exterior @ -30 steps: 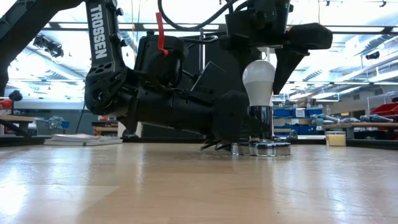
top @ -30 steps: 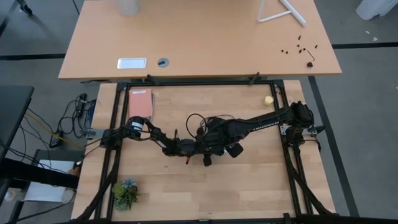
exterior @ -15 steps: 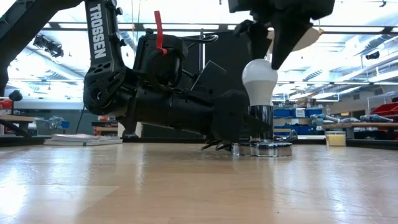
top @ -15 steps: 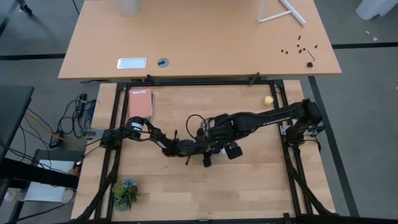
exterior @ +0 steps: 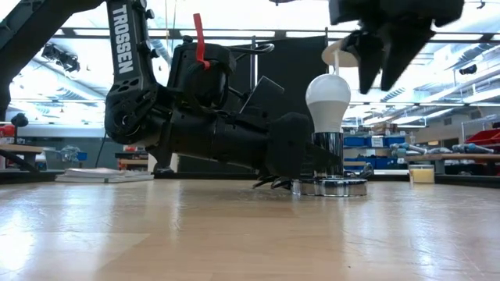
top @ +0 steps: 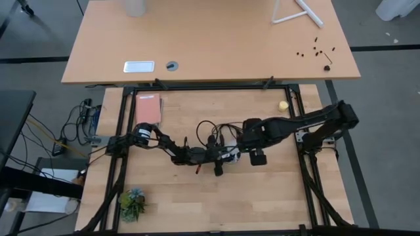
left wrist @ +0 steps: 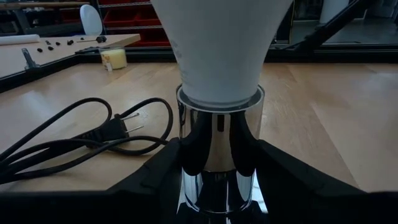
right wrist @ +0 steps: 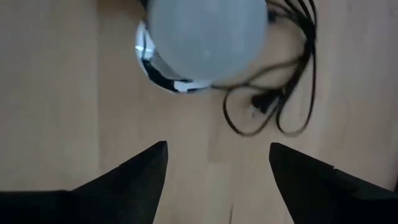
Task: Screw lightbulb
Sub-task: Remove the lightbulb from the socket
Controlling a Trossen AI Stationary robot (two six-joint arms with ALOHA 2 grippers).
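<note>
Left to right on the pale wooden slatted tabletop (top: pixel 197 203): small green spiky plant ornament (top: pixel 133 200) at the near left corner; flat red-orange rectangular booklet (top: pixel 147 109) toward the far left; dark left arm lying low across the boards, its left gripper (left wrist: pixel 217 180) closed on the shiny silver cylindrical socket (left wrist: pixel 217 146), one dark finger (left wrist: pixel 155 171) pressed to each flank of the metal neck just above the round chrome base disc (exterior: pixel 328 186). Small white pear-shaped lightbulb with frosted globe (exterior: pixel 328 103) upright in that socket near the table's middle, greyish screw base sunk into the neck, globe free of both grippers. Black power cord with two-pronged plug (left wrist: pixel 74 140) looped loosely on the wood just beside the socket. Right gripper (exterior: pixel 384 47) above and slightly right of the bulb in the low view, fingers (right wrist: pixel 124 177) spread apart and empty, clear of the globe; in the right wrist view, the bulb (right wrist: pixel 205 34) and chrome disc seen from above beyond the two parted fingertips. Right arm reaching in from the table's right edge, elbow raised over the frame. Small yellow tub (top: pixel 283 105) at the far right of the slatted top, well apart from the bulb. Beyond, a separate light-brown desk (top: pixel 210 46) bearing a white rectangular plate (top: pixel 139 66), a white angled stand (top: pixel 296 12) and scattered small dark bits (top: pixel 318 51).
</note>
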